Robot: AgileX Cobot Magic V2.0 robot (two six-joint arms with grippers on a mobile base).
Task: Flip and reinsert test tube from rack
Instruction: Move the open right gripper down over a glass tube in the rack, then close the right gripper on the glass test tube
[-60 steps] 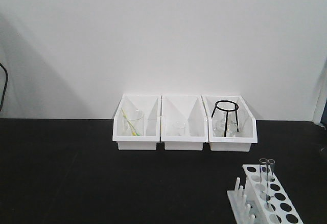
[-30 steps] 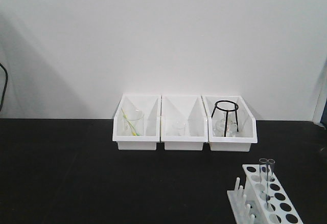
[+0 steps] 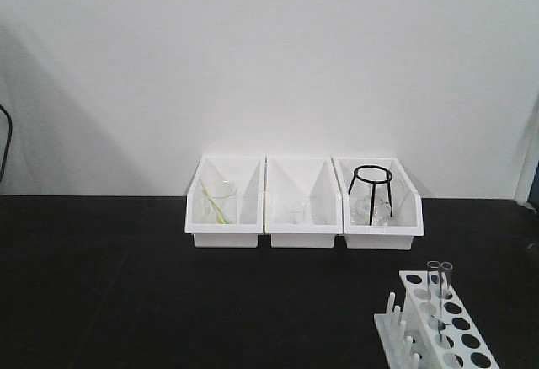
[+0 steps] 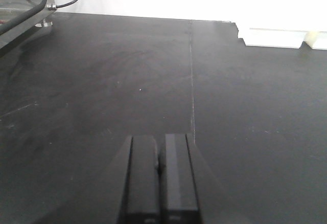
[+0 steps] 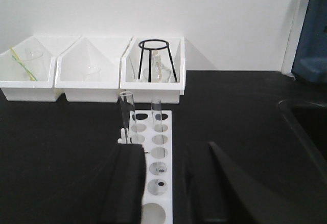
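The right gripper (image 5: 170,151) hangs with its jaws partly open and empty just over the near end of the test tube rack (image 5: 148,147), lined up along its length. This looks like the stance for reaching in toward the two glass test tubes (image 5: 156,114) that stand upright in holes at the rack's far end. The left gripper (image 4: 161,180) has its fingers pressed together on nothing, low over bare black tabletop (image 4: 102,81) and well apart from the work, apparently parked until needed. In the front view the rack (image 3: 467,327) sits at the table's near right corner, with its row of pegs (image 3: 396,317) on the side toward the table's middle. Three white bins (image 3: 303,232) line the wall behind, and the rightmost holds a black wire tripod (image 3: 371,185). Against the front views half a second and a second back, nothing has shifted: tubes, rack and bins sit identically, and neither arm enters that view.
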